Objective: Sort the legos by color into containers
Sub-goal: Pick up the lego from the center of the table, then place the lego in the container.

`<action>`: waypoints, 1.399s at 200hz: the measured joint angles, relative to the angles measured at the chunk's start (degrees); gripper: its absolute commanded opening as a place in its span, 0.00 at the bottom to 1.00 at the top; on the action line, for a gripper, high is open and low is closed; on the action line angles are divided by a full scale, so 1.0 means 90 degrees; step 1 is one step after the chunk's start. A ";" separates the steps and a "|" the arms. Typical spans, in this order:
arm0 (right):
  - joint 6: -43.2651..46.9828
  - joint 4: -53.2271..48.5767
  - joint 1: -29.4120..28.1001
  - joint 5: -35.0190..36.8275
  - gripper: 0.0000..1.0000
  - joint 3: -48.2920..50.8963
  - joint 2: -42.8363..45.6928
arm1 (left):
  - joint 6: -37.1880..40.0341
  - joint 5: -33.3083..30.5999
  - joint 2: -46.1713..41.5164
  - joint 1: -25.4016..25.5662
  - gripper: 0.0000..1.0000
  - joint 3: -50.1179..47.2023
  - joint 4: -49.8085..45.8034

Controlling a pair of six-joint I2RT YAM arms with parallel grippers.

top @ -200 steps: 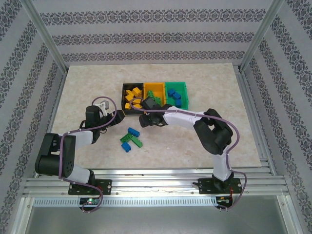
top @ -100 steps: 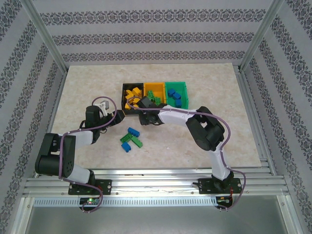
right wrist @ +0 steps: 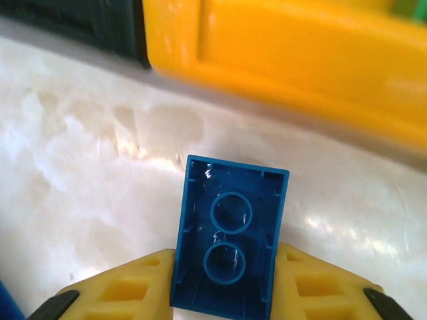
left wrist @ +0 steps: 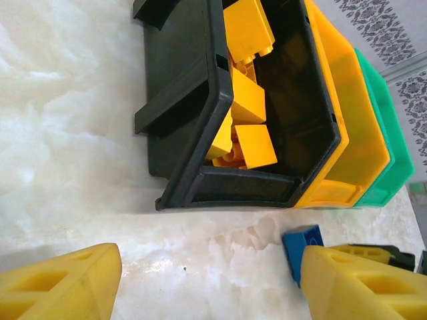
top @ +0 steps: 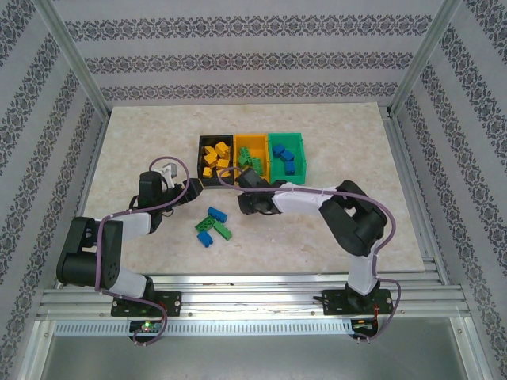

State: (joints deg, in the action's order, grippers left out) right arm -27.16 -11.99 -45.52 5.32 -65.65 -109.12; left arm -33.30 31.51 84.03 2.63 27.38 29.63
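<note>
Your right gripper (right wrist: 227, 270) pinches a blue brick (right wrist: 230, 233) between its yellow fingers (right wrist: 133, 293), hollow underside facing the wrist camera, low over the table (right wrist: 80, 153) and close to the orange bin (right wrist: 287, 60) on its near side. Your left gripper (left wrist: 210, 293) has its fingers spread wide just short of the black bin (left wrist: 213, 100), which holds yellow bricks (left wrist: 250, 100). From above, green bricks (top: 252, 159) lie in the orange bin and blue bricks (top: 287, 160) in the green bin (top: 287, 135). Loose bricks (top: 212, 226), green and blue, sit clustered on the table between the arms.
</note>
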 measured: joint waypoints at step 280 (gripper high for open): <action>-0.0306 0.0342 0.2834 -0.1610 0.63 -0.0925 0.0408 | -0.0019 -0.0002 -0.0024 0.0000 0.71 0.0000 -0.0002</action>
State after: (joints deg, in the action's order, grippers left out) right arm -29.91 -8.91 -20.01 -9.17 -73.97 -105.45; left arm -33.47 31.48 83.81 2.63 27.38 29.61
